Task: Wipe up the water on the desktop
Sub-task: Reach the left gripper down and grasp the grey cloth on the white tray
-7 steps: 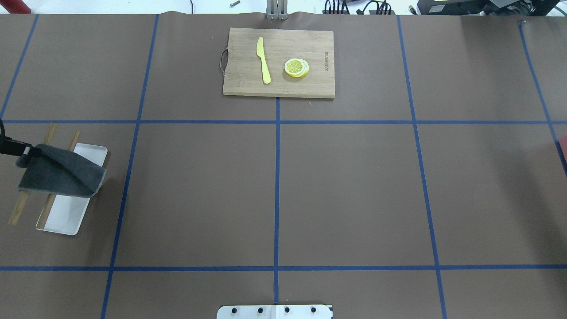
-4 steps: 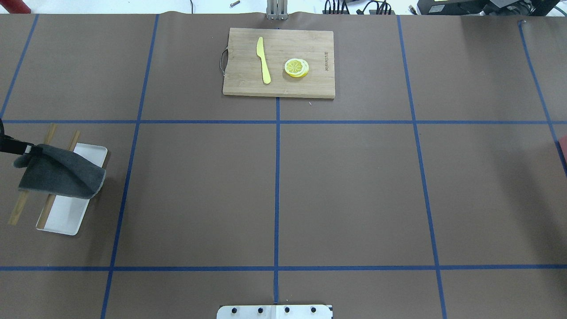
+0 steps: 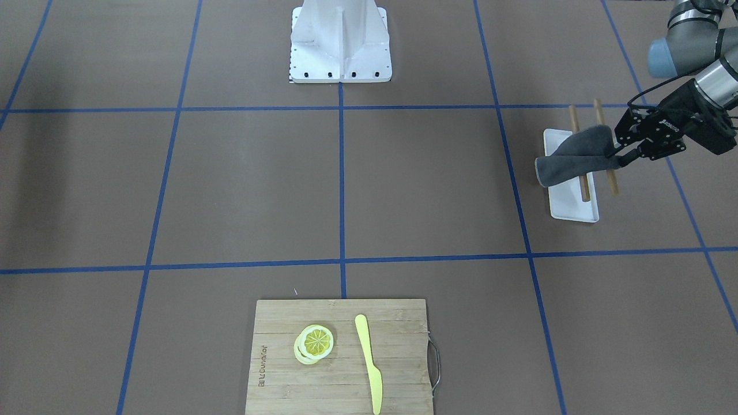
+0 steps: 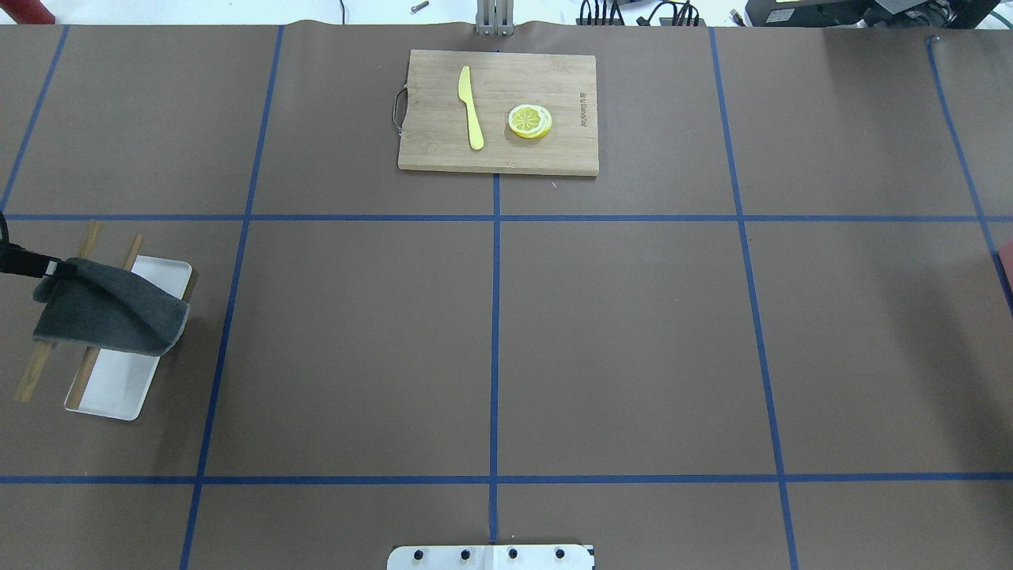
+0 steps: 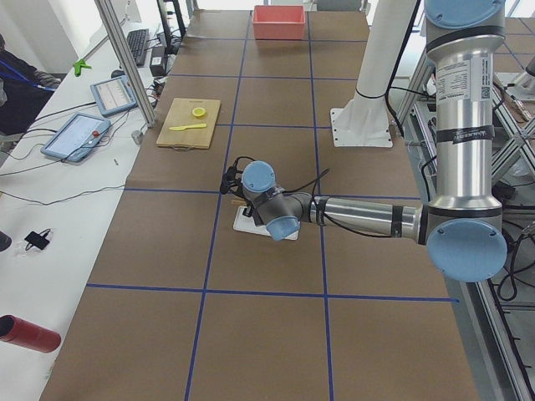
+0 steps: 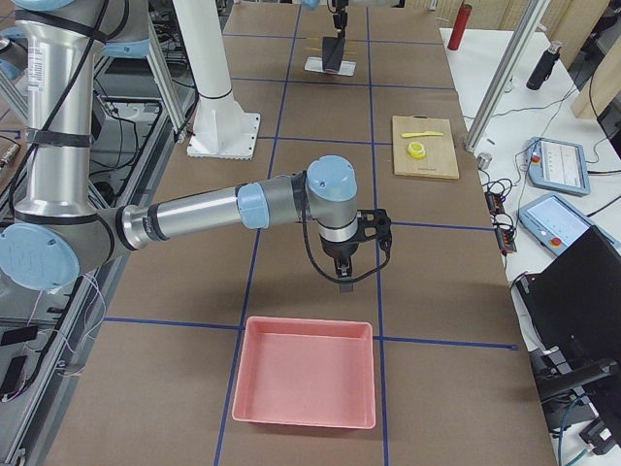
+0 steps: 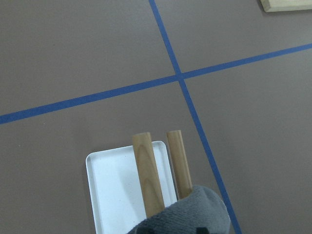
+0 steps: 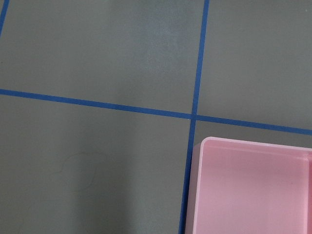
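Entry: left gripper (image 3: pixel 620 154), fingers part open around grey cloth (image 3: pixel 568 161).
I see the cloth hanging over white tray (image 3: pixel 569 208) at the brown desktop's (image 3: pixel 432 184) left end; right gripper (image 6: pixel 346 275) above desktop beside pink bin (image 6: pixel 303 371), finger opening unreadable.

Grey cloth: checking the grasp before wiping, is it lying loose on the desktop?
No, the left gripper is part open around one end of the grey cloth, which lies on wooden bars over the white tray.
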Robot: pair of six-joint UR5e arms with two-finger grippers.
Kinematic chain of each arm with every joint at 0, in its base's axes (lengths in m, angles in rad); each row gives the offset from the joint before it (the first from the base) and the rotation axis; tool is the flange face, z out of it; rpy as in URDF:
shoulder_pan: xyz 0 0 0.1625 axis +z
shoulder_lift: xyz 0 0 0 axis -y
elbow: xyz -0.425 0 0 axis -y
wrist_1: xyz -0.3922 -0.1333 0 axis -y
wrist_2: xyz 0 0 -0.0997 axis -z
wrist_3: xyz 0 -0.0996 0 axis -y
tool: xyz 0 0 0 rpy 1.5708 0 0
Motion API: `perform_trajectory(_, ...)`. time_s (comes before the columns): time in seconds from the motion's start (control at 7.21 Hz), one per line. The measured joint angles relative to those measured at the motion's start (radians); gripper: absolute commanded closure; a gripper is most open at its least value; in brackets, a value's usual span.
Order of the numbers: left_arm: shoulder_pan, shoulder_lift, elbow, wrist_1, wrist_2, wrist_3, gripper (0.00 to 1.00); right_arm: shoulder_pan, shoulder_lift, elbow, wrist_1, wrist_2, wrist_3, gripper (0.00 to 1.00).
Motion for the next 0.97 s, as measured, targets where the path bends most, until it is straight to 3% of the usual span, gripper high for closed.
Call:
perform_trajectory(0.14, 0.000, 0.000, 0.003, 0.000, 0.001, 0.002, 0.56, 0.000, 0.000, 0.000, 0.000, 0.000, 0.000, 0.00)
perform_trajectory(0.28, 0.000, 0.000, 0.006, 0.000, 0.001, 0.004, 0.65, 0.000, 0.000, 0.000, 0.000, 0.000, 0.000, 0.00)
perform_trajectory(0.55, 0.000, 0.000, 0.006, -0.001, 0.001, 0.001, 1.00, 0.000, 0.000, 0.000, 0.000, 0.000, 0.000, 0.00)
perform_trajectory(0.97, -0.001, 0.003, 0.003, -0.006, 0.002, -0.008, 1.00, 0.000, 0.000, 0.000, 0.000, 0.001, 0.000, 0.00)
